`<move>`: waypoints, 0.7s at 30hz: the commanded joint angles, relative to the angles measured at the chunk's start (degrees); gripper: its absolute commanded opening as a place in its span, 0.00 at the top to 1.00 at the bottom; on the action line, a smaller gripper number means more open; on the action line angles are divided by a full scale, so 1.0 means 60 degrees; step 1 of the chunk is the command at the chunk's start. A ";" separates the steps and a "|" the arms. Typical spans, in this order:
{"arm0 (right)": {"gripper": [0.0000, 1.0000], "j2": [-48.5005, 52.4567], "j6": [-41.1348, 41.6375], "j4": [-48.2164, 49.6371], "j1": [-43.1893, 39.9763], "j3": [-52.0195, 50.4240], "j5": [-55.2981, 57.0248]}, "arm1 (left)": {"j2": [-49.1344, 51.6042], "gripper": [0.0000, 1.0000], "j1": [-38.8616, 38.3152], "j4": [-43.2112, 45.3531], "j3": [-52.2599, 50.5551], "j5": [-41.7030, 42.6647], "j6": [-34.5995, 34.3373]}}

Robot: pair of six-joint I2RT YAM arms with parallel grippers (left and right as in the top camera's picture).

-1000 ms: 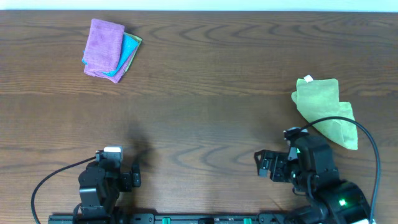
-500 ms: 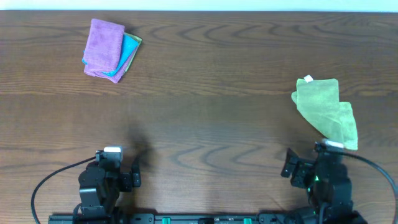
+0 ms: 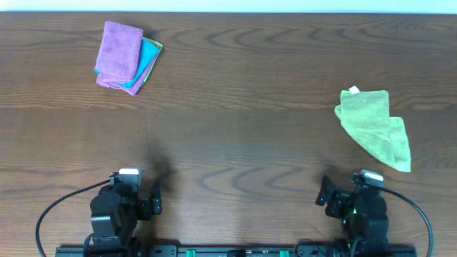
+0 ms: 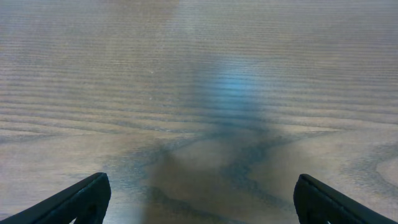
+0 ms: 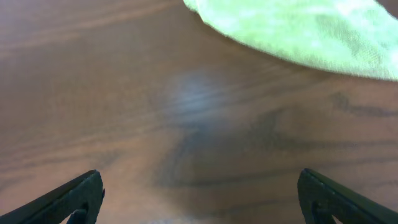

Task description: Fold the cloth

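A lime-green cloth [image 3: 373, 127] lies rumpled on the dark wooden table [image 3: 243, 107], with a small white tag [image 3: 353, 90] at its far corner. On the near side of the green cloth, close to the table's front edge, the right tool [image 3: 327, 196] hangs released with its jaws spread wide and nothing between them. Its wrist view shows the green cloth's edge [image 5: 298, 31] just ahead over bare wood. Well across from the green cloth, along the same front edge, the left tool [image 3: 154, 201] is also released and empty, over bare wood.

The cloth [image 3: 118, 53] lies far from the green cloth, near the table's opposite far corner and well away from both tools. It is lilac-purple terry, folded into a neat upright rectangle with rounded, doubled edges. It rests on a bright blue cloth [image 3: 148, 61], which shows only as a strip along the side facing the green cloth.
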 commanded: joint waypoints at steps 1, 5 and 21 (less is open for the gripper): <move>0.01 -0.0149 -0.0189 -0.0007 -0.0211 -0.0131 -0.0146 | -0.0076 0.05 -0.0047 -0.0095 -0.0146 -0.0171 -0.0117; 0.01 -0.0149 -0.0186 -0.0007 -0.0204 -0.0131 -0.0058 | -0.0076 0.05 -0.0047 -0.0095 -0.0146 -0.0171 -0.0117; 0.01 -0.0149 -0.0186 -0.0007 -0.0204 -0.0131 -0.0058 | -0.0076 0.05 -0.0047 -0.0095 -0.0146 -0.0171 -0.0117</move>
